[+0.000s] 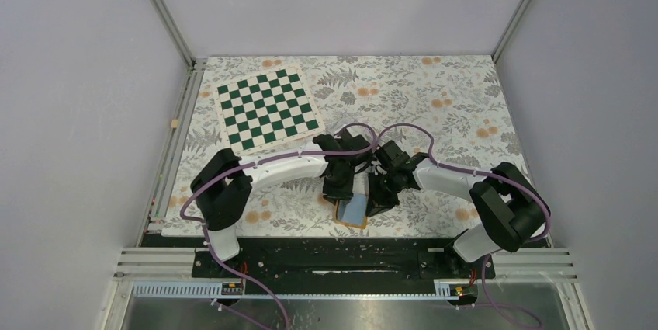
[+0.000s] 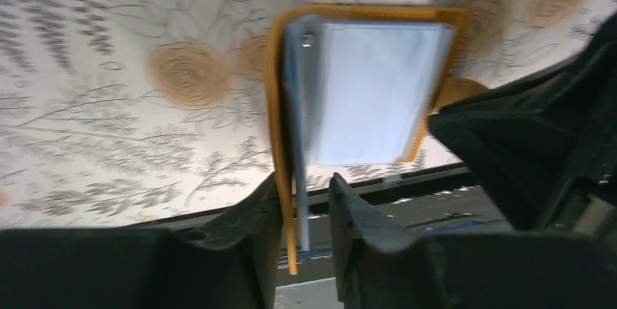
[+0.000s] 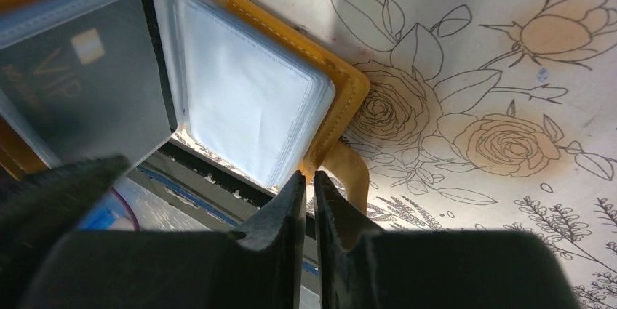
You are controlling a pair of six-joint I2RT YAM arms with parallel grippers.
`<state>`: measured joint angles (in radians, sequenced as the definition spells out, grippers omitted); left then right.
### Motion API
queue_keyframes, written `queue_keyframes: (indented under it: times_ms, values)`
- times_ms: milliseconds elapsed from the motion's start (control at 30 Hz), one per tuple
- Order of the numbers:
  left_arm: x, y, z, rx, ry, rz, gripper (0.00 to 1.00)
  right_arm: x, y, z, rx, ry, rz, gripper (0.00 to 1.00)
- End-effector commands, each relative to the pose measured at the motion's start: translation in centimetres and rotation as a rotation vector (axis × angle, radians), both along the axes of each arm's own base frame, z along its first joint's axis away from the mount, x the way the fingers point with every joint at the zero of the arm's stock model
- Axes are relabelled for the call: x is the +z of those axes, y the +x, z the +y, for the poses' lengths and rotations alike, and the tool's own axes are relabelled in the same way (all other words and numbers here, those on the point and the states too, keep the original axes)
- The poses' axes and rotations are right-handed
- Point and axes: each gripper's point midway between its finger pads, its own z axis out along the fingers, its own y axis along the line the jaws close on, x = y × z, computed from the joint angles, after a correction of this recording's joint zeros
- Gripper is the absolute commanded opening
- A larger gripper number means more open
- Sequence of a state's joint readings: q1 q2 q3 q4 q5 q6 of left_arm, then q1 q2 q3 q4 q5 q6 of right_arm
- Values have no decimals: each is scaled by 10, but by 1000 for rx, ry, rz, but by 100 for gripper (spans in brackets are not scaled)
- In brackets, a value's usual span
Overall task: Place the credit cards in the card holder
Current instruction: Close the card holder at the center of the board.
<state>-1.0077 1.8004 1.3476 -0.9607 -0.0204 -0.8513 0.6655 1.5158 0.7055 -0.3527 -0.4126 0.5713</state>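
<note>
**Card Holder Open Between Both Hands**

The card holder (image 1: 353,211) is at the lower centre of the top view. It sits close to the near edge of the flower-patterned worktop (image 1: 450,97), between the two arm tips. It is open, and pale blue pockets (image 2: 378,83) show inside the orange cover.

The left hand (image 2: 304,182) is at the bottom centre of the left wrist view. Its jaws are slightly spread on either side of one edge of the cover. A gap shows between that edge and the finger on the right of the frame.

The right hand (image 3: 309,178) is at the bottom centre of the right wrist view. Its jaws are almost pressed together, pinching the orange rim of the card holder just beside the snap strap (image 3: 353,171).

One black credit card (image 3: 80,83) marked "VIP" sits inside a clear pocket at the upper left of the right wrist view.

A green-and-white chessboard (image 1: 268,110) lies at the upper left of the worktop, well apart from the card holder.
</note>
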Motion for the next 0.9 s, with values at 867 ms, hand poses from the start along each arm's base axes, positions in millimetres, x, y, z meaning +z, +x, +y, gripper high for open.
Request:
queue_keyframes:
  times_ms: [867]
  values:
    - [42, -26, -81, -53, -517, 129, 60, 22, -5, -18, -32, -52, -60, 23]
